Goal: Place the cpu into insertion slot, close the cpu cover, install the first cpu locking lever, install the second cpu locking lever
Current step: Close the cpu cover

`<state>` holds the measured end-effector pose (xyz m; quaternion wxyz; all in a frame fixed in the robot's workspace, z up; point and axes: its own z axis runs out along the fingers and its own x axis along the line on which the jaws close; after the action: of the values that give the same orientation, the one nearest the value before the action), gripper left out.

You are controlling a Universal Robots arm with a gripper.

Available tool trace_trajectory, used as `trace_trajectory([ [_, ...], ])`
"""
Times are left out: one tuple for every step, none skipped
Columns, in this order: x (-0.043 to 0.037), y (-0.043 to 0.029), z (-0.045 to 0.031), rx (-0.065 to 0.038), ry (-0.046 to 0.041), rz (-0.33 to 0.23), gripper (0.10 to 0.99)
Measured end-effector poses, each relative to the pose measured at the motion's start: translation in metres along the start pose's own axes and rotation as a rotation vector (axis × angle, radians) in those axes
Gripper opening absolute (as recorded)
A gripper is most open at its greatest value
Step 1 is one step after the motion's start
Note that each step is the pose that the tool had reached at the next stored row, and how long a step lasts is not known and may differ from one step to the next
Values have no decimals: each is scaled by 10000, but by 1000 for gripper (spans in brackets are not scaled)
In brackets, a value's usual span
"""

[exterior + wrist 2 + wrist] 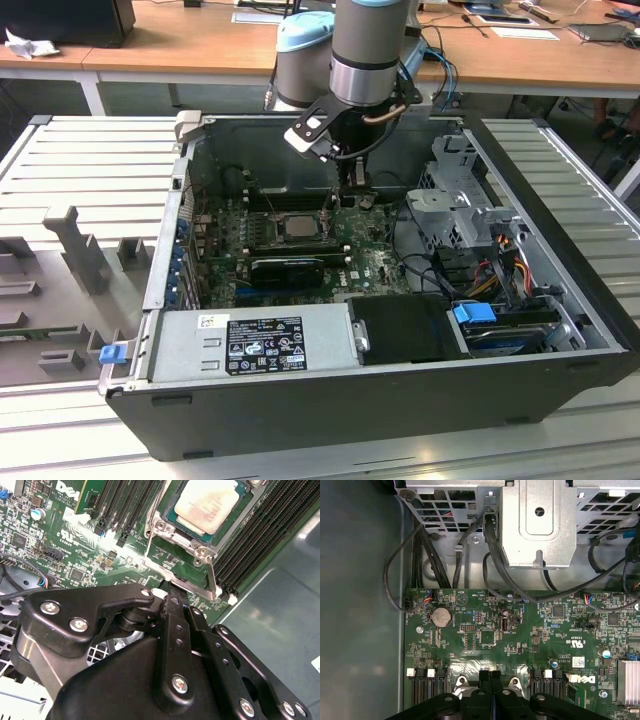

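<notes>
Silvery cpu (207, 502) seated, closed pincer (172, 586) — just beside

Soft, even light from overhead filled the exterior view. It washed the ribbed grey table (80, 160) pale, while the inside of the computer case (350, 410) lay in shade, darkest beneath its walls. In the second wrist view glare bleached the green circuit board (107, 545), the cpu (207, 502) shone pale, and the black gripper (172, 586) carried dull highlights. In the first wrist view a bright reflection streaked the board's edge beside the dim case floor (360, 630).
</notes>
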<state>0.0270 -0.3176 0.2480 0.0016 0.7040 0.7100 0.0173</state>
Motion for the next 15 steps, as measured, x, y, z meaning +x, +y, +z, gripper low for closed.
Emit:
trace_trajectory([
  [0, -3, 0, 0, 0, -1, 106],
  [0, -6, 0, 0, 0, 0, 106],
  [0, -8, 0, 0, 0, 0, 106],
  [0, -11, 0, 0, 0, 0, 106],
  [0, -15, 0, 0, 0, 0, 106],
  [0, -18, 0, 0, 0, 0, 106],
  [0, -19, -1, 0, 0, -1, 106],
  [0, -23, -1, 1, 0, 0, 106],
  [0, -26, 0, 0, 1, -1, 106],
  [0, -28, -1, 0, 0, 0, 106],
  [0, -29, -1, 0, 0, -1, 106],
  [0, -32, -1, 0, 1, 0, 106],
  [0, -34, -1, 0, 1, 1, 106],
  [0, -40, -1, 0, 0, 0, 106],
  [1, -44, -1, 0, 1, 0, 106],
])
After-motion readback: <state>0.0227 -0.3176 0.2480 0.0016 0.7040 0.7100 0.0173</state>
